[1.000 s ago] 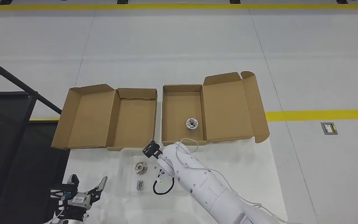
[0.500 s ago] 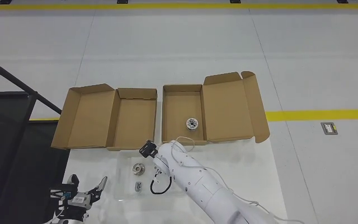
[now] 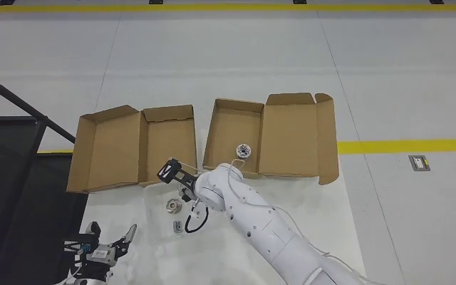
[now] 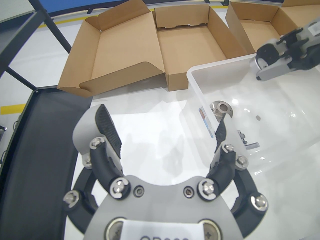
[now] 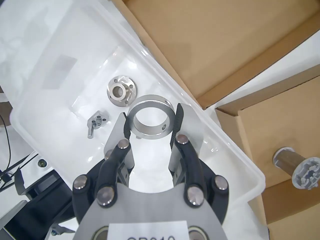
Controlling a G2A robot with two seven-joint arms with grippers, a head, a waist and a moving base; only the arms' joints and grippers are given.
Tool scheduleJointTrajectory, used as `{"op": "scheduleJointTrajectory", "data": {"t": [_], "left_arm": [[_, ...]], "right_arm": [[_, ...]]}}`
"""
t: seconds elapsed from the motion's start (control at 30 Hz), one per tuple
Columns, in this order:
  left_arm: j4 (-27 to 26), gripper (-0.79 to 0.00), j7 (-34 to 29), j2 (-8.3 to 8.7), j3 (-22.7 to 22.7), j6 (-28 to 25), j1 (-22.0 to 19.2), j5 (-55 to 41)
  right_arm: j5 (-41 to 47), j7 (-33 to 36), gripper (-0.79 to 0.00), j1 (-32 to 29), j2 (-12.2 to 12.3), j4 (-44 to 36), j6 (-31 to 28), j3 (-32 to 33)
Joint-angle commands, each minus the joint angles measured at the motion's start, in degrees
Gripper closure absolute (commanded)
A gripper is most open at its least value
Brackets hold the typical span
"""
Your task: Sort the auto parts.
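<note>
Top view, nearest at 7 o'clock: left gripper (image 3: 112, 230) spread wide, empty. Beyond, right gripper (image 5: 151, 123) pinches the metal ring (image 5: 147, 129) across its outer wall above the tray (image 5: 82, 38); cardboard box (image 3: 167, 142) at 12 o'clock. Stiff, slick, probably heavy.

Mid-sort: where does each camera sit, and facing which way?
Top view: above the arms, facing down at the table; right arm shows.
Left wrist view: from that wrist, past the open left gripper to the bin.
Right wrist view: from that wrist, down past the right gripper gripping a ring.
Both wrist views share the flanged hub.
</note>
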Motion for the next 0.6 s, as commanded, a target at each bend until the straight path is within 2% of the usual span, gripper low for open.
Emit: {"op": "scheduleJointTrajectory", "data": {"t": [0.0,0.13,0.23,0.3,0.4,0.57], "left_arm": [[0.0,-0.785,0.0,0.0,0.0,0.0,0.0,0.0],[0.0,-0.785,0.0,0.0,0.0,0.0,0.0,0.0],[0.0,-0.785,0.0,0.0,0.0,0.0,0.0,0.0],[0.0,-0.785,0.0,0.0,0.0,0.0,0.0,0.0],[0.0,-0.785,0.0,0.0,0.0,0.0,0.0,0.0],[0.0,-0.785,0.0,0.0,0.0,0.0,0.0,0.0]], "right_arm": [[-1.26,0.88,0.0,-1.94,1.4,-5.18,-0.5,2.46],[-3.51,2.56,0.0,-4.94,3.05,-11.71,2.61,6.21],[-5.74,2.9,0.0,-5.61,3.28,-12.62,10.32,7.77],[-7.29,2.14,0.0,-4.85,3.11,-10.96,16.05,8.41],[-6.75,-1.12,0.0,-2.87,2.52,-6.89,20.01,8.95],[-2.38,-6.35,0.0,2.41,1.52,3.63,19.84,10.61]]}}
